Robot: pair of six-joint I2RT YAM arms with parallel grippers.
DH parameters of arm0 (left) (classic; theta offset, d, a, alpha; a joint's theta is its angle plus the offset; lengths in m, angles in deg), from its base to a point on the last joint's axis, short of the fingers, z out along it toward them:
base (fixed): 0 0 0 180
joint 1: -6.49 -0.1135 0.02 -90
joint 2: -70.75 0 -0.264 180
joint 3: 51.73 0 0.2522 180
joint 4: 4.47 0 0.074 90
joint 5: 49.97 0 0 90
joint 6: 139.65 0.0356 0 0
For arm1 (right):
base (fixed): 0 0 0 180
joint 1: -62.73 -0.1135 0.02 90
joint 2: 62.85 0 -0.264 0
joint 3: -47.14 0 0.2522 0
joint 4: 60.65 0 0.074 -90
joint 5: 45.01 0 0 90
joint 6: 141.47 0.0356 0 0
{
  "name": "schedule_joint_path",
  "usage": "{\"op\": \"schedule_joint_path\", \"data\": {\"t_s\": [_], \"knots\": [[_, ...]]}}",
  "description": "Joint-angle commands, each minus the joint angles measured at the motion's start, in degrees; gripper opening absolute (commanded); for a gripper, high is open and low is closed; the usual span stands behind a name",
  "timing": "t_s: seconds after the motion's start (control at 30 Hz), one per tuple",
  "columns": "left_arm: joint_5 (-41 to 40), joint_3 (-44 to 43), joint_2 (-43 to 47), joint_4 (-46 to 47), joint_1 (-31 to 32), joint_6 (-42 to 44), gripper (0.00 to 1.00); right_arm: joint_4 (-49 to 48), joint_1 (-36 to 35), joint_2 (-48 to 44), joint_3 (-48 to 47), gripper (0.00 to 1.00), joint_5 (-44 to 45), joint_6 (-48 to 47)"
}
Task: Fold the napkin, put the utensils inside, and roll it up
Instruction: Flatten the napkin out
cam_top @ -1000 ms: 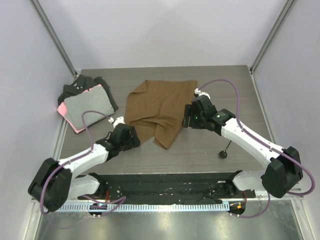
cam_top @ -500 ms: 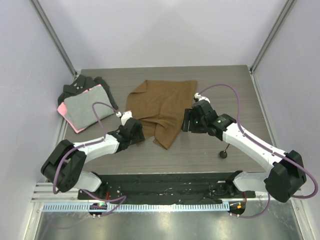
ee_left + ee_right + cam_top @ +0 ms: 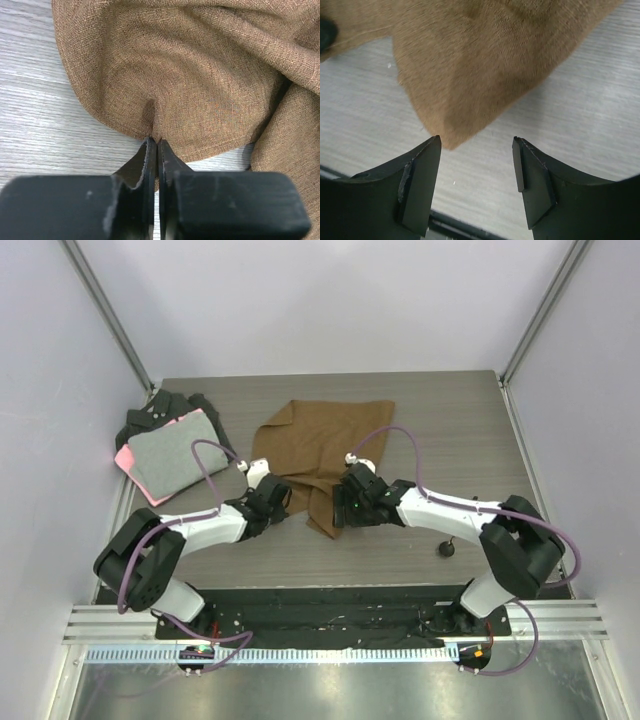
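Observation:
The brown napkin (image 3: 325, 435) lies rumpled on the table, one flap folded down to a near corner. My left gripper (image 3: 283, 494) is at its near left edge. In the left wrist view the fingers (image 3: 154, 146) are pressed together on the napkin (image 3: 200, 75) hem, which puckers at the tips. My right gripper (image 3: 338, 518) hovers open over the near corner. In the right wrist view the napkin (image 3: 480, 60) corner points between the tips of the right gripper (image 3: 476, 143). A slim black utensil (image 3: 447, 546) lies on the near side of the right forearm, its handle partly under that arm.
A grey cloth with a pink edge (image 3: 175, 455) lies on black cloths (image 3: 160, 412) at the table's far left. The black base rail (image 3: 330, 608) runs along the near edge. Grey walls close in the table on three sides.
My left gripper slid right to the napkin's near left edge and shut on it. My right gripper swung left and nearer to the napkin's near corner, staying open.

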Motion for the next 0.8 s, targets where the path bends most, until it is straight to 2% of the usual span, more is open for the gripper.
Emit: {"op": "schedule_joint_path", "data": {"t_s": [0.0, 0.1, 0.17, 0.2, 0.23, 0.27, 0.33, 0.37, 0.47, 0.57, 0.67, 0.7, 0.77], "knots": [[4.7, 2.7, -1.1, -9.8, 0.3, -0.2, 0.01, -5.9, 0.0, 3.0, -1.3, 0.67, 1.7, 1.3], [3.4, 1.2, 3.0, -13.2, 0.3, 0.4, 0.0, -6.8, 0.1, 6.3, -2.4, 0.65, 3.3, 1.0], [2.5, 0.0, 6.0, -14.9, 0.1, 1.4, 0.0, -6.8, 0.5, 8.6, -3.3, 0.55, 4.3, 0.1], [1.6, -0.5, 8.9, -15.9, 0.0, 1.8, 0.0, -6.8, 0.6, 9.1, -4.1, 0.49, 4.6, -0.1], [1.5, -1.2, 10.8, -17.4, -0.3, 2.6, 0.0, -6.6, 1.3, 9.3, -4.3, 0.35, 4.8, -0.3], [1.3, -1.6, 12.4, -18.2, -0.6, 3.2, 0.0, -6.4, 1.7, 8.9, -4.7, 0.27, 4.9, -0.9], [1.5, -3.1, 16.7, -20.5, -2.8, 4.4, 0.0, -4.0, 2.4, 7.4, -5.7, 0.16, 6.0, -1.5], [1.8, -3.6, 18.0, -21.3, -3.9, 5.9, 0.0, -2.8, 3.4, 4.7, -6.0, 0.08, 8.1, -1.7], [5.0, -6.1, 22.6, -24.2, -10.0, 9.3, 0.0, 1.7, 7.2, -0.4, -7.1, 0.03, 9.7, -3.4], [9.2, -8.6, 25.3, -27.1, -16.0, 11.4, 0.0, 6.9, 11.3, -5.2, -10.6, 0.03, 9.7, -6.5], [10.4, -9.6, 25.5, -27.8, -19.3, 13.9, 0.0, 11.2, 16.4, -5.2, -15.6, 0.09, 12.1, -10.3], [10.4, -9.7, 24.9, -27.9, -20.0, 14.0, 0.0, 12.6, 18.9, -4.7, -17.8, 0.15, 12.6, -11.1], [12.7, -9.7, 23.3, -27.2, -21.0, 13.9, 0.01, 14.7, 20.3, -2.6, -20.5, 0.2, 14.0, -12.4]]}}
